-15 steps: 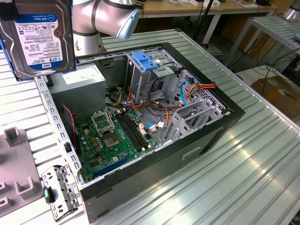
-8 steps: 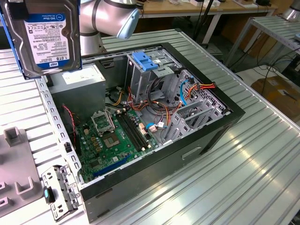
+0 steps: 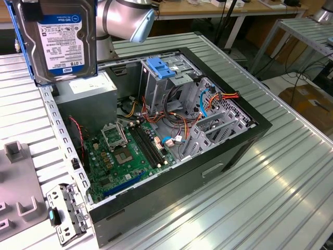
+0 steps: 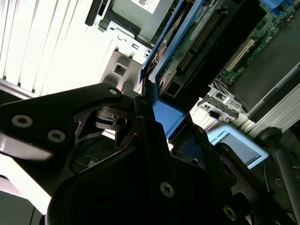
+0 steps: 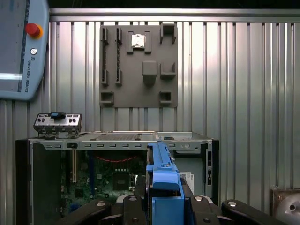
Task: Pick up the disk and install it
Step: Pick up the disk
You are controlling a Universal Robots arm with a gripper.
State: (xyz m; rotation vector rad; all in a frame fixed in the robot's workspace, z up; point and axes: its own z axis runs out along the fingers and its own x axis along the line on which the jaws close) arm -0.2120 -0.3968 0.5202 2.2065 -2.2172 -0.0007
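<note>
The disk point(image 3: 65, 41), silver metal with a white-and-blue label and blue side rails, hangs upright above the back corner of the open computer case point(image 3: 223, 156), at the exterior view's left. It is over the grey power-supply box point(image 3: 88, 91). In both wrist views my gripper point(image 5: 164, 194) point(image 4: 154, 124) is shut on the disk point(image 5: 161, 171) point(image 4: 201, 35), its black fingers point(image 5: 138, 190) clamped on the blue-railed edge. The metal drive cage with a blue top point(image 3: 161, 67) stands inside the case, toward the exterior view's right of the disk.
Inside the case lie the green motherboard point(image 3: 125, 151) and loose coloured cables point(image 3: 179, 122). A metal bracket with a blue latch point(image 3: 65, 211) sits on the case's near corner. A grey fixture plate point(image 5: 138, 65) and a teach pendant point(image 5: 18, 47) lie on the ribbed table point(image 3: 270, 198).
</note>
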